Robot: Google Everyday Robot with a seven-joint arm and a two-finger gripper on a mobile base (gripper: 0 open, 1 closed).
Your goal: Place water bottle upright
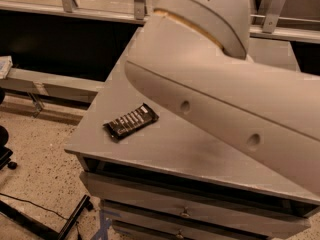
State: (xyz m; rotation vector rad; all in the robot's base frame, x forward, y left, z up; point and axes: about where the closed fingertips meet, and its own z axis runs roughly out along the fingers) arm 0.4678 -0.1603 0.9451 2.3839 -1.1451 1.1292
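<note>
One snack bar (131, 122) lies near the left edge of the table (165, 151) — the robot's big arm (225, 99) covers the rest, hiding gripper and water bottle; whether it grips anything, I cannot tell.

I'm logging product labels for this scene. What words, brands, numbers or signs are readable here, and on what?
No text can be read.
The black snack bar wrapper on the table: pale markings, too blurred to read.
The robot arm: no print visible.
The tool and the water bottle: not in view.
</note>
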